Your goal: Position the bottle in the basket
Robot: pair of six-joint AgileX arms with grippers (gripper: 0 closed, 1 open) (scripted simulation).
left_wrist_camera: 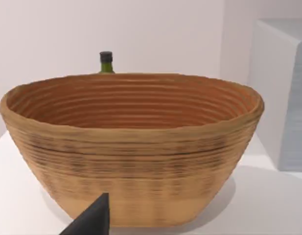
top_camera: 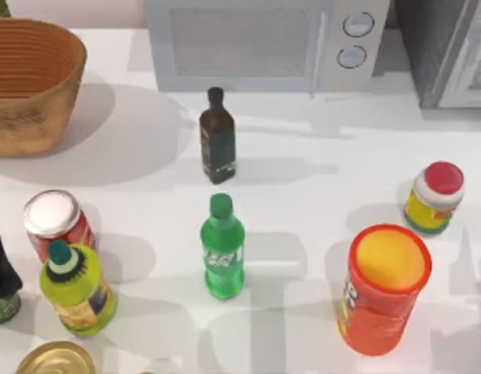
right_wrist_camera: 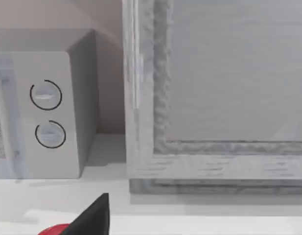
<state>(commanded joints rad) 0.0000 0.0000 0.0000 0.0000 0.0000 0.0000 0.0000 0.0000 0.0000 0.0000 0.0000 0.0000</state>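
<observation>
basket [left_wrist_camera: 131,147] lying straight ahead of my left gripper [left_wrist_camera: 94,218], whose finger state I cannot tell | bottle [top_camera: 222,249] standing untouched mid-table, risking knocking the yellow-green bottle [top_camera: 76,288] or olive bottle [top_camera: 217,139] | right gripper [right_wrist_camera: 92,215] facing the grey framed box right of the microwave, state equally unclear.
</observation>
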